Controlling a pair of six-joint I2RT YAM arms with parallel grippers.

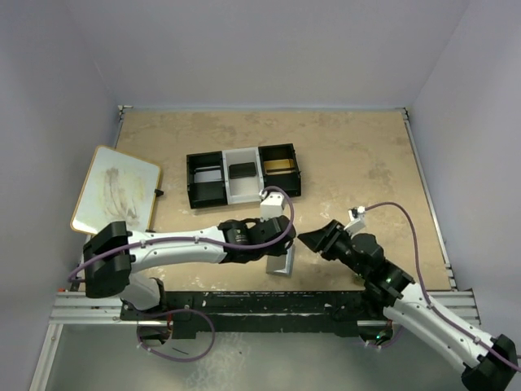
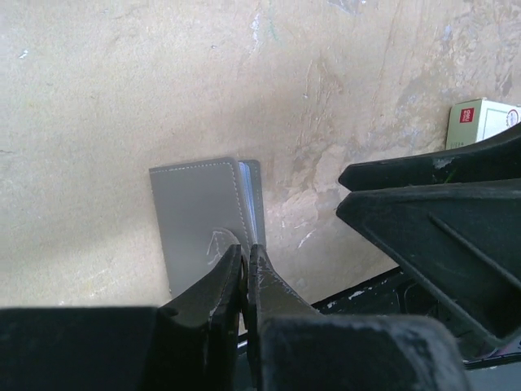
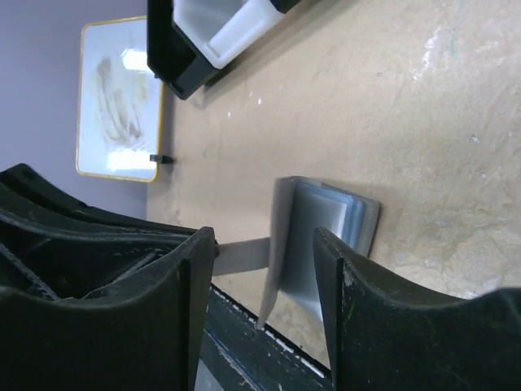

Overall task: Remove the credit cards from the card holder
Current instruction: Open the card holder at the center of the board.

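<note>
The grey card holder [image 1: 284,262] lies near the table's front edge. In the left wrist view its stitched upper panel [image 2: 203,212] shows, with pale blue card edges [image 2: 247,183] along its right side. My left gripper [image 2: 246,254] is shut on the near edge of that panel. In the right wrist view the panel [image 3: 281,236] stands lifted off the lower panel, and a stack of pale blue-grey cards [image 3: 326,220] shows inside. My right gripper [image 3: 262,240] is open, its jaws either side of the lifted holder and just short of it. It sits to the right of the holder in the top view [image 1: 313,239].
A black-and-white three-compartment tray [image 1: 244,175] stands behind the grippers. A white board with a yellow rim [image 1: 114,191] lies at the left. A white-and-red small box [image 2: 480,120] lies beyond the right gripper. The black rail of the table's front edge [image 1: 269,301] is close to the holder.
</note>
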